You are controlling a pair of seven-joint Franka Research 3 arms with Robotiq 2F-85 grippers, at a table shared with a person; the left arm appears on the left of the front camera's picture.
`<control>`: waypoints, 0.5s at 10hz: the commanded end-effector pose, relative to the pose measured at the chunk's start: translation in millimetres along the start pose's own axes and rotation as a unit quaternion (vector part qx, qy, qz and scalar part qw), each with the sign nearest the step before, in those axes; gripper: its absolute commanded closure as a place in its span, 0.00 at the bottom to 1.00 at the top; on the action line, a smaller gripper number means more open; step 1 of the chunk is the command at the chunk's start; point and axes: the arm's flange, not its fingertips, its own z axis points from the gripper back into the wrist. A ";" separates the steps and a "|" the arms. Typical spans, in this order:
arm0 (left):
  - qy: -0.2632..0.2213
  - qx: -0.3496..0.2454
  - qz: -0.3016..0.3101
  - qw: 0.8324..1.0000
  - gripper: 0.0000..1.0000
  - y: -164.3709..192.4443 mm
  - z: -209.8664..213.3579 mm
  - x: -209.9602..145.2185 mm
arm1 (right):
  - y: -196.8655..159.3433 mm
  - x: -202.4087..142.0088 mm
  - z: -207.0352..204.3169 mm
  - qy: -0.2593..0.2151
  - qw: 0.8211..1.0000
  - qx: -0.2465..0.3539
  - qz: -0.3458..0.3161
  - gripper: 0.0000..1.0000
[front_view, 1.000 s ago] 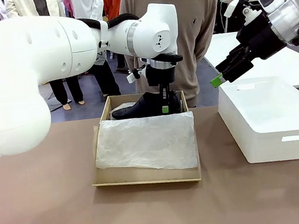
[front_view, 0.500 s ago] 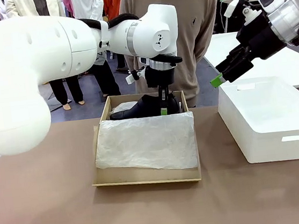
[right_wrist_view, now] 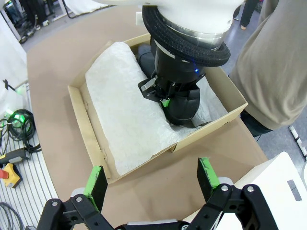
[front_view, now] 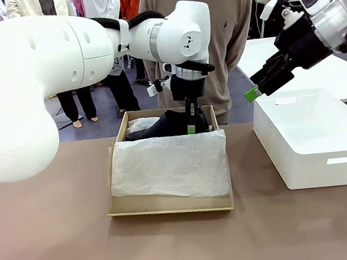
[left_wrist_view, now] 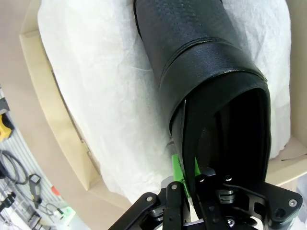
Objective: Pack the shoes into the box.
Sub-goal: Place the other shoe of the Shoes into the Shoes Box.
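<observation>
One glossy black shoe (front_view: 160, 126) lies on white tissue (front_view: 168, 165) at the far end of the tan box (front_view: 169, 204). My left gripper (front_view: 189, 121) reaches down from above and is shut on the shoe's heel rim. The left wrist view looks along the shoe (left_wrist_view: 206, 62), with the left gripper (left_wrist_view: 184, 170) pinching its collar between green pads. My right gripper (front_view: 252, 93) hangs open in the air to the right of the box. From the right wrist, the right gripper (right_wrist_view: 151, 179) is empty and faces the box (right_wrist_view: 91, 139), the shoe (right_wrist_view: 184, 108) and the left gripper (right_wrist_view: 168, 98).
A large white box (front_view: 312, 133) stands on the table's right side, just below my right gripper. A person in a beige sweater (front_view: 225, 30) stands behind the tan box at the far edge. Bare brown tabletop (front_view: 81, 253) lies in front and to the left.
The left arm's wrist has shifted slightly, and the held shoe has slid a little to the left in the box's far end. The right arm has not moved.
</observation>
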 end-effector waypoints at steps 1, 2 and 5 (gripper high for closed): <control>-0.040 -0.018 0.049 0.998 1.00 8.0 12.1 -8.4 | -2.3 0.7 -1.4 -0.013 1.000 0.006 0.004 0.00; -0.039 -0.021 0.051 0.998 1.00 7.6 9.9 -8.3 | -2.3 0.7 -1.4 -0.013 1.000 0.006 0.004 0.00; -0.031 -0.028 0.049 0.998 0.93 5.0 8.8 -7.6 | -2.3 0.7 -1.4 -0.013 1.000 0.006 0.004 0.00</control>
